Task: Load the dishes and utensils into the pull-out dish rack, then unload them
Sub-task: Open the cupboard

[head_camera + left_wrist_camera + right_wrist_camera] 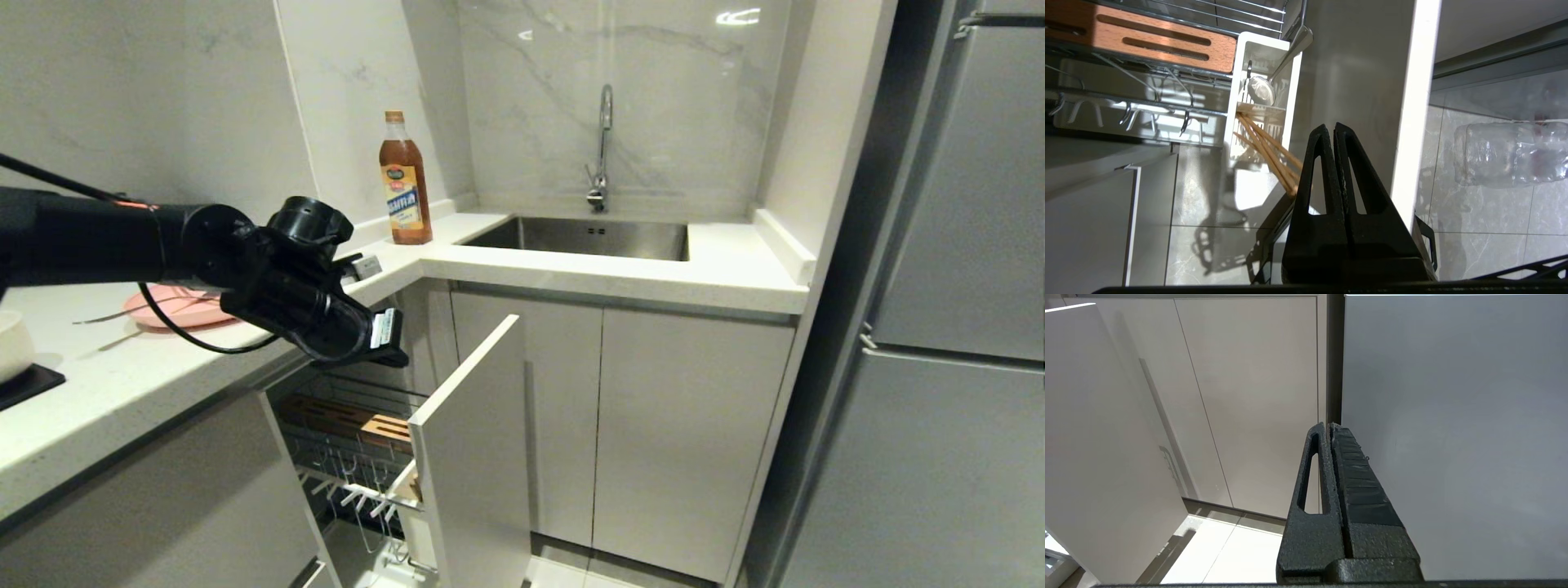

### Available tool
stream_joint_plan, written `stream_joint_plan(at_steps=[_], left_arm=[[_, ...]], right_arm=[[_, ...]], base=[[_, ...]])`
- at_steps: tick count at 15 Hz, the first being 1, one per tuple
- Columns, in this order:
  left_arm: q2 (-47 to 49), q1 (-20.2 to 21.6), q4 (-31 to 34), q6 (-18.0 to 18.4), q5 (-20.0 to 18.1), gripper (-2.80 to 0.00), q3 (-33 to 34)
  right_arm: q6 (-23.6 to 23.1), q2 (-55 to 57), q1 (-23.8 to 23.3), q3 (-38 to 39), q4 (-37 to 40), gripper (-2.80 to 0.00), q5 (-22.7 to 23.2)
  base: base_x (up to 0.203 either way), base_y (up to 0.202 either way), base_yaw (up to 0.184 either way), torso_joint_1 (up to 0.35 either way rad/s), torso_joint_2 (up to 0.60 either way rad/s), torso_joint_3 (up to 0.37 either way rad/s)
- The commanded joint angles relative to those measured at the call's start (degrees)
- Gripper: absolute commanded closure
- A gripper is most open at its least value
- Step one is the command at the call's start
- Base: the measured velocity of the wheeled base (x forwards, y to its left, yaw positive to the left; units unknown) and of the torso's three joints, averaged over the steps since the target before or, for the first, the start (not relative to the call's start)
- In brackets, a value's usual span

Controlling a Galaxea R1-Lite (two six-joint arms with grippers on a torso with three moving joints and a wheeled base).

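Left gripper (1334, 127) pressed together, empty, above the pulled-out dish rack (359, 457)

Chopsticks (1267, 153) lean in the utensil cup (1261, 98); risk — closed fingers knock them over; the fork (106, 314) waits by the pink plate (175, 309).

The pull-out dish rack (384, 457) stands drawn out below the worktop edge, its tall white front panel (478, 457) angled toward me; I see chrome wire prongs, a slotted wooden block (1163, 41) on the upper tier and a white utensil cup (1263, 94) against the panel. The wooden chopsticks (1267, 153) lean in that cup, tips down, upper ends splayed toward my camera. The pink plate (175, 309) lies flat on the worktop, with the slim fork (110, 314) resting across it. The cream-white bowl (12, 343) sits at my far left.
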Motion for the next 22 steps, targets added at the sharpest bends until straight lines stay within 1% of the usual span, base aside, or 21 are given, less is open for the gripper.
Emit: stream_joint_plan(at_steps=[1, 4, 8, 19, 22], left_arm=[[2.43, -0.22, -0.03, -0.07, -0.10, 0.00, -0.75], [5.91, -0.93, -0.09, -0.07, -0.20, 0.00, -3.34], [8.28, -2.67, -0.18, -0.07, -0.29, 0.00, -4.67], [10.53, -7.46, -0.18, -0.26, -0.29, 0.00, -6.43], [11.27, -9.40, -0.18, -1.54, -0.29, 0.00, -6.97]], right_arm=[[0.00, 0.01, 0.04, 0.11, 0.01, 0.00, 0.00], [0.03, 0.00, 0.03, 0.15, -0.04, 0.00, 0.00], [0.00, 0.00, -0.02, 0.12, -0.03, 0.00, 0.00], [0.04, 0.00, 0.03, 0.09, 0.02, 0.00, 0.00], [-0.02, 0.00, 0.03, 0.10, -0.02, 0.00, 0.00]], base=[[0.000, 0.000, 0.000, 0.000, 0.00, 0.000], [0.000, 0.000, 0.000, 0.000, 0.00, 0.000], [0.000, 0.000, 0.000, 0.000, 0.00, 0.000], [0.000, 0.000, 0.000, 0.000, 0.00, 0.000], [0.000, 0.000, 0.000, 0.000, 0.00, 0.000]])
